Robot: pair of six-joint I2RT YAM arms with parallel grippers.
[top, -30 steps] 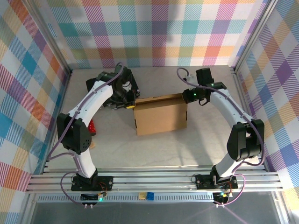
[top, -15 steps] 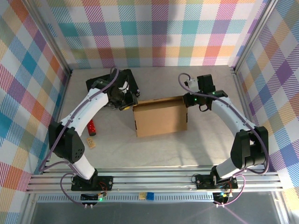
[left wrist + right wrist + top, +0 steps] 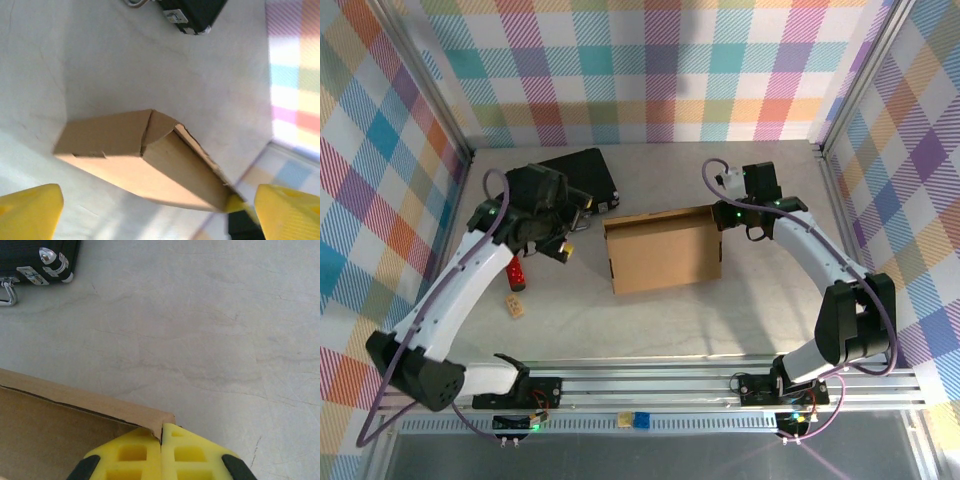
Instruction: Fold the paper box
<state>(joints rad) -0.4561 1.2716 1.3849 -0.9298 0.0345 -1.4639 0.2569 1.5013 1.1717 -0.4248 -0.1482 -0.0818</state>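
Top external showed the paper box (image 3: 663,250) right of the open left gripper (image 3: 577,228), the shut right gripper (image 3: 721,211) at its far corner.

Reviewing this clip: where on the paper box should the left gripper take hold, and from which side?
Likely the far left corner of the paper box, coming from the left and above. The box is opened up, so only its edges offer a pinch; a flap edge gapes slightly there, the open left gripper faces that end, and the shut right gripper sits at the far right corner.
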